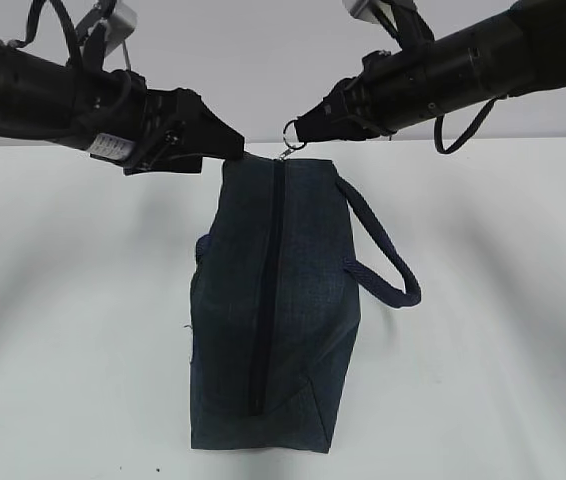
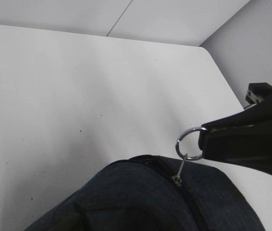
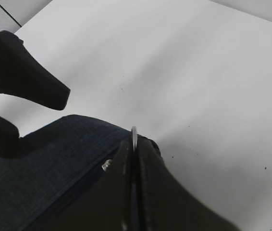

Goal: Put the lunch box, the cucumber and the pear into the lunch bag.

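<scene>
The navy lunch bag [image 1: 273, 320] lies on the white table, its long top zipper running away from me. It also shows in the left wrist view [image 2: 141, 202] and the right wrist view [image 3: 44, 163]. My right gripper [image 1: 298, 125] is shut on the metal ring pull [image 1: 291, 130] at the bag's far end, as the left wrist view [image 2: 189, 143] and the right wrist view [image 3: 134, 132] show. My left gripper [image 1: 231, 150] sits at the bag's far left corner, its fingers [image 3: 30, 82] apart on either side of the edge. The lunch box, cucumber and pear are out of view.
The bag's padded loop handle [image 1: 383, 250] sticks out to the right. The white table [image 1: 493, 330] spreads around the bag, with a pale wall behind it.
</scene>
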### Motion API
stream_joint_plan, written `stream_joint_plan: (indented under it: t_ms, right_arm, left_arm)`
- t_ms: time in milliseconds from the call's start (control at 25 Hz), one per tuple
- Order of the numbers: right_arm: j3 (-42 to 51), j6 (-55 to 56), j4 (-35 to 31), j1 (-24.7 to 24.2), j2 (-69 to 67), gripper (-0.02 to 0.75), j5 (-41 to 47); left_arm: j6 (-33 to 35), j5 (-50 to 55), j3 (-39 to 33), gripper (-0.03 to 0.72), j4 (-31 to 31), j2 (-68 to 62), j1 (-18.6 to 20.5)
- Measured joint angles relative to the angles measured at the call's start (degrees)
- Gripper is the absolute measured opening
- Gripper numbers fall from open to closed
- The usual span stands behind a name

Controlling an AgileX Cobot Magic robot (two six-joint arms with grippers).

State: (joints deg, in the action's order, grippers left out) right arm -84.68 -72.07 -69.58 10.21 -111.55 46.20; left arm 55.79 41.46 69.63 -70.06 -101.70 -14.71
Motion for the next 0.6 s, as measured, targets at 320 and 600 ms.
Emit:
stream_joint_plan:
  t_ms: [320,600]
  right_arm:
    - [0.0,0.05,-0.09,0.0,0.0,0.006,0.0]
    - [-0.12,0.05,-0.09,-0.14,0.0,0.006,0.0]
  left_arm:
    - [0.0,0.4,3.19,0.453,0.09,-2.4,-2.52]
    - [-0.72,0.95,4.76,0.386,1.68,-2.44,-2.76]
